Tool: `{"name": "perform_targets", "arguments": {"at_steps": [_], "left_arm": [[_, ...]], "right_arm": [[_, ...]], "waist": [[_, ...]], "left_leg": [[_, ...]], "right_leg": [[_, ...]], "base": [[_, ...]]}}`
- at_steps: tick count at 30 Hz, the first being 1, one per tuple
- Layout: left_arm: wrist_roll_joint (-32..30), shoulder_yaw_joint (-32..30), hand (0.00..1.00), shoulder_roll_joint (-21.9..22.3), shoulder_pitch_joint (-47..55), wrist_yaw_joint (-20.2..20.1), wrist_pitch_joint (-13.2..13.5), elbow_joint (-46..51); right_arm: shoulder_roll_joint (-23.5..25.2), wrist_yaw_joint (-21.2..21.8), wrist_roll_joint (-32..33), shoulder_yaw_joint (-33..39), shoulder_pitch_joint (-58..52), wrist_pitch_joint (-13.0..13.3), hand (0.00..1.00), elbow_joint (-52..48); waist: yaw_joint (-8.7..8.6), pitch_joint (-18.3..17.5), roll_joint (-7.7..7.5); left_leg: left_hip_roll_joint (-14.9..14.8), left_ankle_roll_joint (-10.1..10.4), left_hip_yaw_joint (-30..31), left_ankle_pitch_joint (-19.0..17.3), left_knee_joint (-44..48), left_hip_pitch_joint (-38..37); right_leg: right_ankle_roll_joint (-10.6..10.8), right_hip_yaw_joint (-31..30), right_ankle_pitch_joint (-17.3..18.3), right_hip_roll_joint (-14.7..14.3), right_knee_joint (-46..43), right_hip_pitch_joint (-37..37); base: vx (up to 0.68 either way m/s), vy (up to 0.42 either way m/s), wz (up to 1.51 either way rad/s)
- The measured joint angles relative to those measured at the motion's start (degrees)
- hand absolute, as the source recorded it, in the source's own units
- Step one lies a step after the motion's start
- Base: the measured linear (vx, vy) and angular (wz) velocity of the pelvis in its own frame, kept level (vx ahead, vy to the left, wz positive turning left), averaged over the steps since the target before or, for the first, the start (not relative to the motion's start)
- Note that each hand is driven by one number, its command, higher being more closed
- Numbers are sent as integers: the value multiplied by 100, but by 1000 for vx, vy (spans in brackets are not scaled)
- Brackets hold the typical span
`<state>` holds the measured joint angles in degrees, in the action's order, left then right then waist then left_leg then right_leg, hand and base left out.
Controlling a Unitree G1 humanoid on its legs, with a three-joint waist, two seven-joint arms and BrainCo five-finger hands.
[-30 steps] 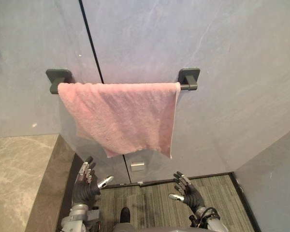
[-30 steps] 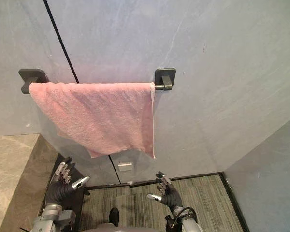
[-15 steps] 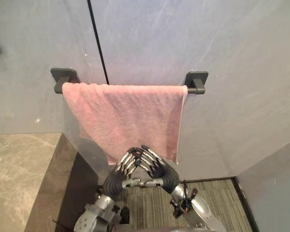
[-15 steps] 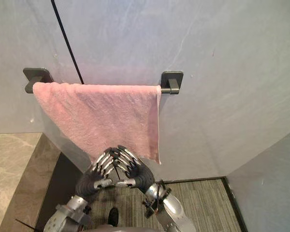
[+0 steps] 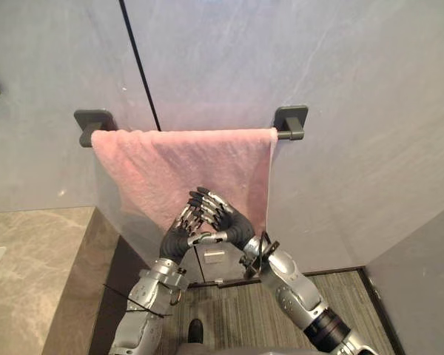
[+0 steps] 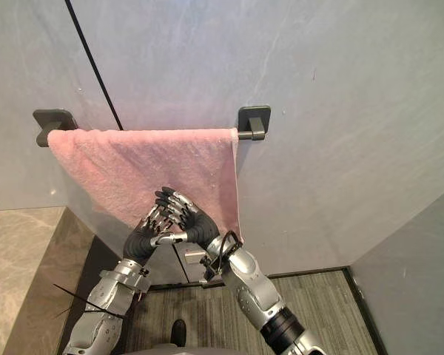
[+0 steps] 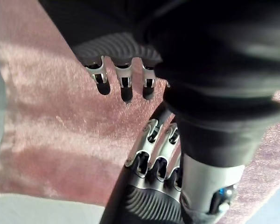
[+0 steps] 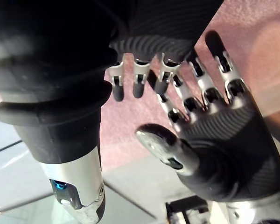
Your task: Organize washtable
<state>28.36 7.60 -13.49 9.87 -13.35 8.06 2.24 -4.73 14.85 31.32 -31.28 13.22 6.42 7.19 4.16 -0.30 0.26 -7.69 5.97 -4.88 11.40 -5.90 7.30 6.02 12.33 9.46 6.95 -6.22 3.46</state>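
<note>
Both hands have risen and closed in, from low and well apart 1 s ago to the pink towel (image 5: 170, 159).

The left hand (image 5: 175, 239) and right hand (image 5: 237, 230) meet fingertip to fingertip at the towel's 6 o'clock. Both have loosely spread, nearly straight fingers and clasp no cloth; I cannot tell whether they touch it. The towel hangs over the towel bar (image 5: 284, 134) on the grey wall (image 5: 355, 96), its 5 o'clock corner drooping lowest. The stone countertop (image 5: 22, 266) sits at 8 o'clock. This looks like the approach for straightening the towel. Next, each hand likely needs to pinch the lower hem and draw it level without dragging the cloth off the bar.
</note>
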Motion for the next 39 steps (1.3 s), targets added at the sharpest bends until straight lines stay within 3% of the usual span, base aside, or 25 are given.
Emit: {"name": "perform_targets", "arguments": {"at_steps": [4,6,12,16,21,25,30,38,39], "left_arm": [[-41,-18,0,-545,-443,-29,0,-164],[-33,108,0,-1215,-921,-64,-3,-355],[53,362,0,-2350,-1661,-327,-7,-650],[75,429,0,-2588,-2097,-428,-6,-747],[-9,428,0,-2617,-2385,-348,106,-1042],[-334,317,0,-2575,-2507,-36,177,-1320],[-1009,-236,0,-2209,-2683,419,285,-1799],[-1230,-1196,0,-2051,-2690,771,361,-2254],[-1229,-1336,0,-2034,-2696,822,363,-2290]], "right_arm": [[69,-246,-70,281,599,5,0,491],[87,-412,-210,550,1071,9,0,861],[73,-546,-242,721,1482,60,0,1165],[-86,-571,-212,775,1717,58,0,1302],[-275,-584,-34,855,1870,63,0,1390],[-371,-578,-28,906,1870,83,0,1317],[-461,-444,-28,1095,1869,83,0,1268],[-526,-330,18,1394,1830,86,0,1228],[-536,-304,18,1486,1751,99,0,1194]], "waist": [[121,44,20],[243,61,9],[357,81,30],[441,174,180],[429,197,219],[430,198,217],[442,239,182],[439,352,122],[420,396,-53]], "left_leg": [[-64,17,-22,-18,1,117],[-120,6,-56,9,2,209],[-145,40,-84,100,34,264],[-233,25,-63,80,0,295],[-246,53,-48,54,1,391],[-219,49,-66,58,2,493],[-213,41,-22,64,2,572],[-145,78,-11,5,1,609],[16,104,-171,-90,96,584]], "right_leg": [[-14,-39,-47,-56,52,-98],[-31,-76,-101,-99,83,-177],[-49,-101,-151,-117,175,-155],[-78,-79,-170,-200,174,-157],[-65,4,-218,-218,214,-187],[-31,1,-265,-187,213,-286],[-21,10,-255,-183,99,-399],[-8,6,-142,-80,-177,-572],[-13,-22,-119,128,-88,-614]], "base": [[-21,-9,-5],[22,-19,-10],[53,-12,-1],[-67,-4,2],[-78,17,9],[-42,30,2],[-25,3,2],[-24,10,2],[24,56,-3]]}}
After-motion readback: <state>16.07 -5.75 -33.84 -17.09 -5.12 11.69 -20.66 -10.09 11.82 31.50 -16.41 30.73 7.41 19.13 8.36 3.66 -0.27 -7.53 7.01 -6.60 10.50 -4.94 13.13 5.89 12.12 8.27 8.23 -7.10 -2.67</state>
